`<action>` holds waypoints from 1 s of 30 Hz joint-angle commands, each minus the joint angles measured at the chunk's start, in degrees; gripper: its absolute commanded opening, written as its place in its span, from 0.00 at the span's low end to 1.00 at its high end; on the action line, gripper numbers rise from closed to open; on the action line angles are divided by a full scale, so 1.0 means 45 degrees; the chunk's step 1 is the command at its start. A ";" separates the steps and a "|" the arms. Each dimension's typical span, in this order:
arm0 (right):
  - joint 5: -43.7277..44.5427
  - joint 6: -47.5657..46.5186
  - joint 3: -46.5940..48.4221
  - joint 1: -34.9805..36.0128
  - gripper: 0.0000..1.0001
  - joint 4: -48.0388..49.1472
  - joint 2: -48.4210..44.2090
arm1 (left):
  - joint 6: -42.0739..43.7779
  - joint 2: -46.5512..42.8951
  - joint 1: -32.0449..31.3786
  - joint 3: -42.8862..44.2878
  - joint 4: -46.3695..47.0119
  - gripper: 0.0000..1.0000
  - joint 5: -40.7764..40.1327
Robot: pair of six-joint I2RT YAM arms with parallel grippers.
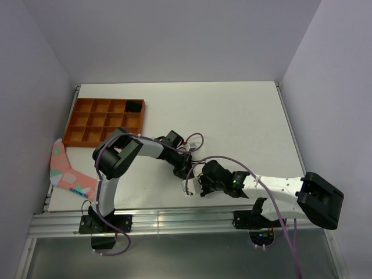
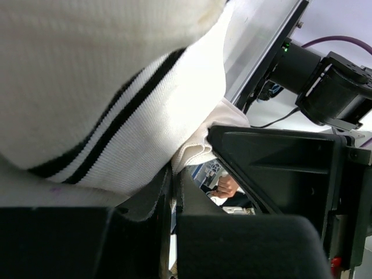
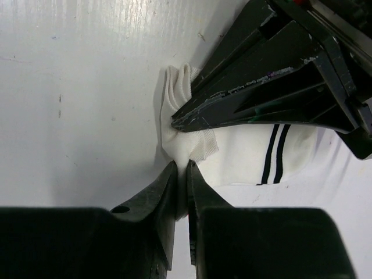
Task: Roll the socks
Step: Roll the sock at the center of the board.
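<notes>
On the near part of the table [image 1: 244,116], the left gripper [image 3: 175,123] and right gripper [image 3: 181,170] both clamp the bunched white sock [image 3: 244,157].

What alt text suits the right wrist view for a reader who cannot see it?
A white fabric sock with two black cuff stripes lies on a white table, its folded end pinched by the left gripper. The dark fingers of the right gripper nearly meet at the sock's bunched edge.

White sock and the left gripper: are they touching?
Touching. The right wrist view shows the left gripper shut on the bunched end of the white sock.
</notes>
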 commanded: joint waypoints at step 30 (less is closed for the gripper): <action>-0.6872 -0.0209 0.6033 -0.5407 0.00 -0.7748 0.5430 | -0.3593 -0.5700 -0.0270 -0.5485 0.7932 0.29 -0.8132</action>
